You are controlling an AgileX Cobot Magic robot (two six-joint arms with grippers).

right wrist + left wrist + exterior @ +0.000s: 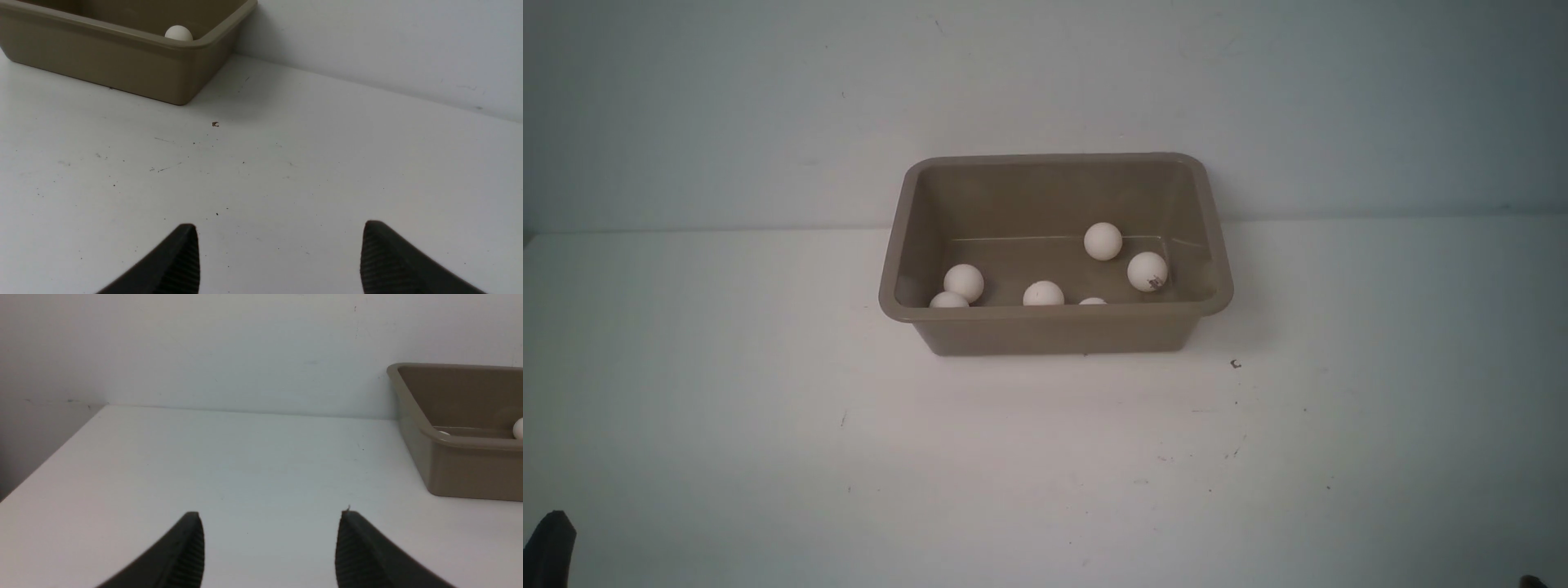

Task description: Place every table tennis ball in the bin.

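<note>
The taupe bin (907, 237) stands at the back of the white table against the wall. Several off-white table tennis balls lie inside it: one (1103, 241) by the far wall, one with a dark mark (1147, 271), and others (964, 282) partly hidden behind the near rim. My left gripper (269, 516) is open over bare table, the bin (449, 465) off to its side. My right gripper (280, 228) is open too, empty, far from the bin (122, 69), where one ball (178, 33) shows over the rim. In the front view only dark slivers of both arms show at the bottom corners.
A pale wall rises right behind the bin. A tiny dark speck (1235, 364) lies on the table near the bin's front right corner. The table's left edge (49, 457) drops off in the left wrist view.
</note>
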